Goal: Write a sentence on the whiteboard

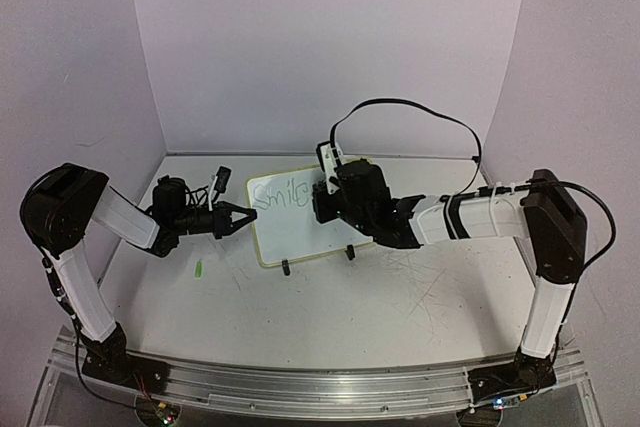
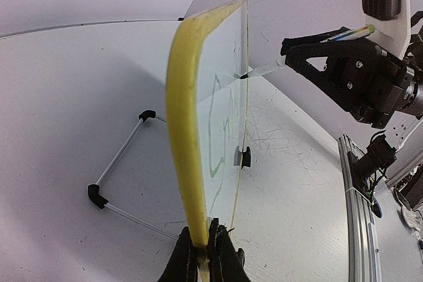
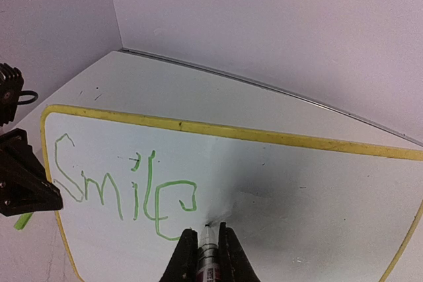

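The whiteboard [image 1: 290, 239] stands tilted on the table, its yellow frame [image 2: 185, 130] edge-on in the left wrist view. My left gripper [image 1: 250, 219] [image 2: 206, 237] is shut on the board's left edge. The sentence [image 1: 278, 197] [image 3: 125, 189] reads "Smile" in green near the board's top left. My right gripper [image 1: 323, 209] [image 3: 208, 234] is shut on a marker [image 3: 209, 250] [image 2: 266, 68], whose tip touches the whiteboard [image 3: 297, 183] just right of the final "e". The board's right part is hidden by the right arm in the top view.
A small green cap [image 1: 200, 270] lies on the table left of the board. The board's black feet [image 1: 286, 268] and wire stand [image 2: 122, 156] rest on the scratched table. A black cable [image 1: 410, 107] loops above the right arm. Walls close in behind and beside.
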Controlling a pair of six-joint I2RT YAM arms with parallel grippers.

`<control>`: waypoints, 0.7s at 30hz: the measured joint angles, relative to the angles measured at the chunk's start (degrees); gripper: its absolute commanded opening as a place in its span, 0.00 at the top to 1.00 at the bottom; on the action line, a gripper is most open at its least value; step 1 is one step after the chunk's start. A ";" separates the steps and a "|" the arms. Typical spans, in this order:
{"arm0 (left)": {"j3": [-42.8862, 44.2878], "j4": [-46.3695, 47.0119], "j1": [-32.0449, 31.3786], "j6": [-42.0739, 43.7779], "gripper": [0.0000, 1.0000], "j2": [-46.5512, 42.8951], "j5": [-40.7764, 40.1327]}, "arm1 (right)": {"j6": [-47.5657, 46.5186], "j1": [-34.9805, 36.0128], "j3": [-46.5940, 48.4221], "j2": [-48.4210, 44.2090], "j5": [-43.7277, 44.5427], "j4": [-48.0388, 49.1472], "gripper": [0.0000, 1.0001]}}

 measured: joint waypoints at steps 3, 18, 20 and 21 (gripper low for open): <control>0.01 -0.01 0.00 0.00 1.00 0.00 0.00 | 0.23 -0.01 0.00 0.00 0.10 0.00 1.00; 0.02 -0.06 0.00 0.00 1.00 0.00 -0.28 | 1.63 -0.13 -0.01 0.02 2.02 -1.10 1.00; 0.02 -0.08 -0.02 0.00 1.00 0.00 -0.28 | 1.94 -0.07 -0.02 0.02 1.98 -1.26 1.00; 0.02 -0.08 -0.03 0.01 1.00 0.00 -0.28 | 2.08 0.09 -0.02 0.02 1.94 -1.43 1.00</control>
